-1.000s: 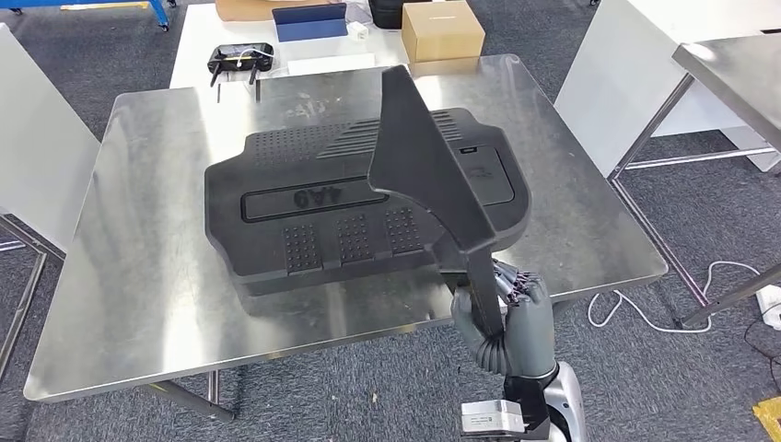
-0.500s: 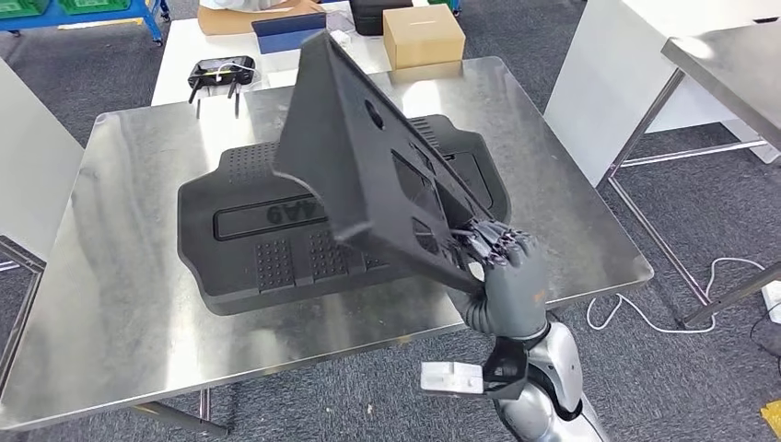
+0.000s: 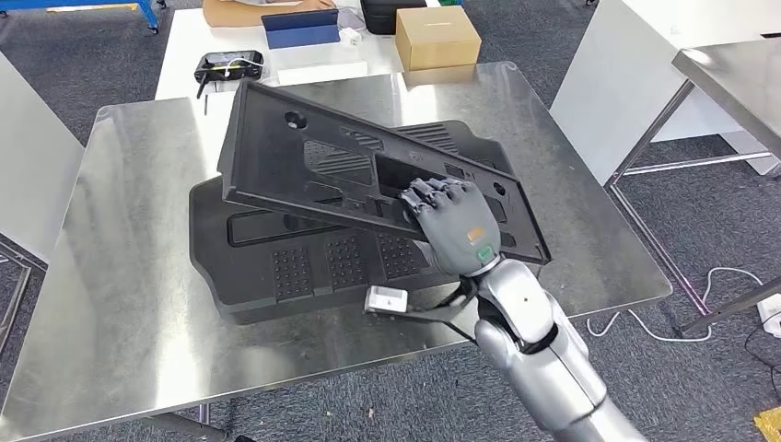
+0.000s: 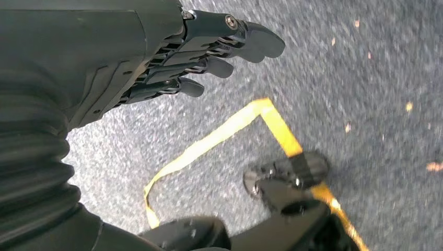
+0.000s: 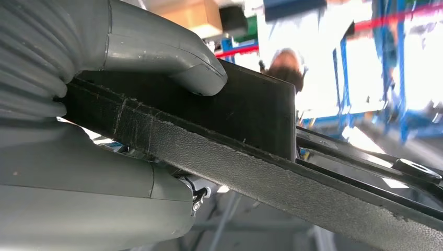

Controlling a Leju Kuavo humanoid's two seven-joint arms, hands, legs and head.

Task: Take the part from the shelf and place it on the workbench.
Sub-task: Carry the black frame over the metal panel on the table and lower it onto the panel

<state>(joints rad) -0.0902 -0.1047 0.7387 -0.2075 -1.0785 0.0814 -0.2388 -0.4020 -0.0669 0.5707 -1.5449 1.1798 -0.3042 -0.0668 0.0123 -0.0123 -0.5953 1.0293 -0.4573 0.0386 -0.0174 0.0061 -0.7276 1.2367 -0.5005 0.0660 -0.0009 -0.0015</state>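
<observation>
part (image 3: 350,170), a flat black panel, sits mid-frame, tilted over a larger black cover (image 3: 304,262) on the steel table (image 3: 120,276), its lower right edge clamped in the right hand (image 3: 451,226). left hand (image 4: 156,57) hangs with fingers loosely spread, holding nothing. placing step seems under way; next it needs lowering flat, then letting go. no writing can be read.
</observation>
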